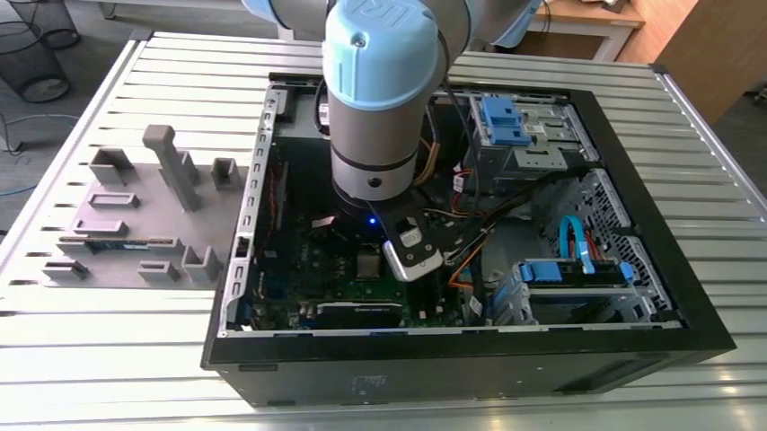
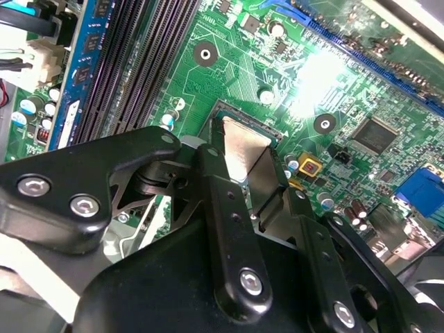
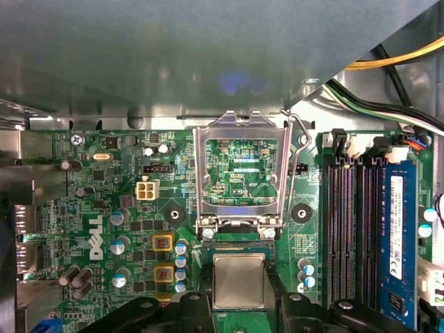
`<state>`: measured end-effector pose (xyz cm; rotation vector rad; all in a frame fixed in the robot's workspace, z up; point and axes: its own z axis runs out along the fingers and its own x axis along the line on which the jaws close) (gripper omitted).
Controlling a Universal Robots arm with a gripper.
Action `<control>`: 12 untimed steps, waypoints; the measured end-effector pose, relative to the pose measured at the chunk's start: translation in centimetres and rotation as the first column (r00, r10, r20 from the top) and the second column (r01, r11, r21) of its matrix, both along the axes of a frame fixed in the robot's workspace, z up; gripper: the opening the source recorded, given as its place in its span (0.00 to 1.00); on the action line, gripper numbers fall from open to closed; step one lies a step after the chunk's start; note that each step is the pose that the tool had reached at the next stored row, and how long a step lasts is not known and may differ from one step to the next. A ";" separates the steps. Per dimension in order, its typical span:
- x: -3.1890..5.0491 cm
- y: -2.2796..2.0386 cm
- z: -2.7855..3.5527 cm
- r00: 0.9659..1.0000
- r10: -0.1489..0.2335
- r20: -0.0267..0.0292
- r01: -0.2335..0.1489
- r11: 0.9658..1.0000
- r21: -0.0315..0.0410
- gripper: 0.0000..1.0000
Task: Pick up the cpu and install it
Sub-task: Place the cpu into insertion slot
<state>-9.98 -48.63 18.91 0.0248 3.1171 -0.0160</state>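
Metal shines on top of the cpu [image 3: 239, 279], right at the open socket [image 3: 239, 245] on the green board [image 3: 104, 208]. The gripper [image 2: 243, 159] pinches the cpu from two sides. The socket's metal flap [image 3: 201, 180] stands open just beside it. Long black slots [image 3: 343, 222] lie near, inside the computer case [image 1: 480, 361].

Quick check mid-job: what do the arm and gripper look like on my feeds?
The arm is a silver-grey tube with a pale blue rounded joint cap and a black wrist ring showing a small blue light. The gripper is matte black, built of jointed bars with silver screw heads.
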 end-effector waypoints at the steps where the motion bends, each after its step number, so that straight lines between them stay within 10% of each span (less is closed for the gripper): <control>1: 0.00 0.00 -0.01 1.000 0.000 0.000 0.000 1.000 0.000 0.38; 12: 0.00 0.00 -0.16 1.000 0.000 0.000 0.000 1.000 0.000 0.38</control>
